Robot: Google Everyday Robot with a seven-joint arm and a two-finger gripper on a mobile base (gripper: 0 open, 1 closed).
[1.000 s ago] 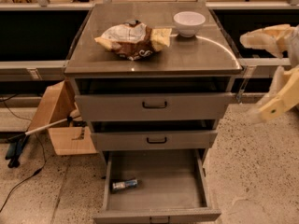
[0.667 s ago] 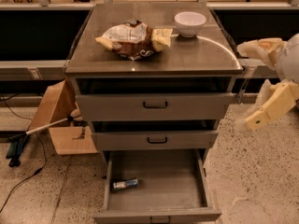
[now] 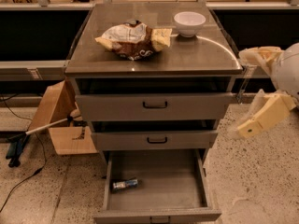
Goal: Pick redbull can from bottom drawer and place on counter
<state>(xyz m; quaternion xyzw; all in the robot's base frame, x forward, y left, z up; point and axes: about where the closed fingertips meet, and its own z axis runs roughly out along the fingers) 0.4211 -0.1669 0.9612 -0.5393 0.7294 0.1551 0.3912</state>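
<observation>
The redbull can lies on its side near the front left of the bottom drawer, which is pulled open. The two upper drawers are shut. The counter tops the cabinet. My gripper hangs to the right of the cabinet, level with the top drawer. It is open and empty, with one cream finger by the counter's right corner and the other lower down. It is well above and to the right of the can.
A yellow-brown-white snack bag and a white bowl sit on the counter. An open cardboard box, a white stick and cables lie on the floor to the cabinet's left. Dark shelving runs behind.
My gripper has moved down and a little left, toward the cabinet's right side. The can, the drawers and the things on the counter have not moved.
</observation>
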